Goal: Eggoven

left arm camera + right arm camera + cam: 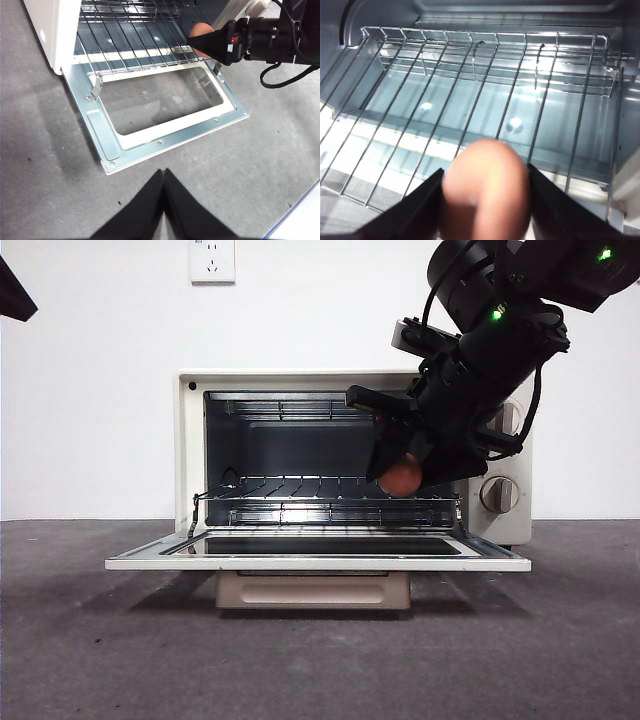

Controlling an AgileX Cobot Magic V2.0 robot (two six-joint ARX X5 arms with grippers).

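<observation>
**Egg at the oven's mouth, almost on the rack**

The right gripper (pixel 485 200) has its jaws pinching the egg (pixel 486 192) from both sides. The egg sits snug between them, brown and smooth. In the front view the egg (pixel 402 478) hangs just above the wire rack (pixel 330 490), near the right side of the oven's opening. It looks close to the rack but I cannot tell if it touches.

The toaster oven (pixel 190 440) stands on the grey worktop (pixel 100 640) with its door (pixel 320 562) folded down flat.

The left gripper (pixel 164 175) waits out in front of the door, jaws pressed together, holding nothing.

The step in hand seems to be putting the egg inside. Next, the right arm likely needs to lower the egg gently onto the wires, then let go slowly. An egg is round, so it may roll between the bars.
</observation>
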